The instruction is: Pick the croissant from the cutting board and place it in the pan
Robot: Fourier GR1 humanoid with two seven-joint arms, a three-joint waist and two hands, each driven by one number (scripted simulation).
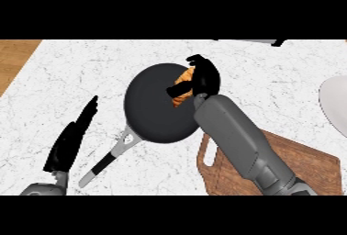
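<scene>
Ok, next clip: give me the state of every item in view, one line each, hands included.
Croissant: held by the right hand, over the pan's far side.
Pan: upright on the counter, handle toward the robot.
Cutting board: flat on the counter, nothing visible on it, partly hidden by the right forearm.
Right hand: curled round the croissant.
Left hand: open, fingers straight, resting at the left.
White plate: at the right edge, mostly cut off.

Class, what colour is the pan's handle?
The pan's handle is silver with a black grip section, seen in the head view.
</scene>
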